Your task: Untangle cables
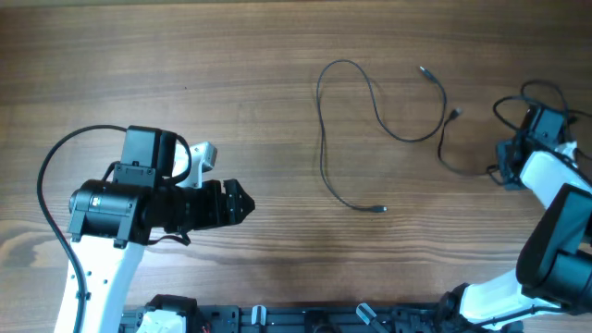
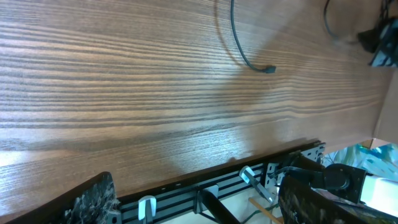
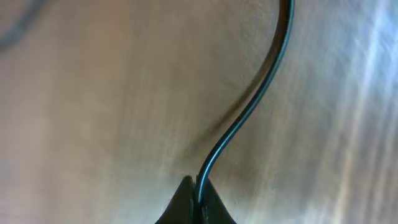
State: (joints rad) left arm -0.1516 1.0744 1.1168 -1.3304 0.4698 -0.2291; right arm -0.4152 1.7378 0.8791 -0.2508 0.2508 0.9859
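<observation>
A long thin dark cable (image 1: pixel 323 139) lies in a loop on the wooden table, one plug (image 1: pixel 382 210) at the centre, the other plug (image 1: pixel 425 70) at the upper right. Its lower end also shows in the left wrist view (image 2: pixel 239 46). A second short cable (image 1: pixel 447 153) runs from a plug (image 1: pixel 456 113) down to my right gripper (image 1: pixel 504 172), which is shut on it at the table's right edge. The right wrist view shows this cable (image 3: pixel 249 112) pinched between the closed fingers (image 3: pixel 198 198). My left gripper (image 1: pixel 242 207) is open and empty at the left, its fingers wide apart (image 2: pixel 199 208).
A black rail with clamps (image 2: pixel 249 180) runs along the table's front edge. The thick black arm cable (image 1: pixel 46 166) loops at the left. Loose cable (image 1: pixel 541 97) sits at the far right.
</observation>
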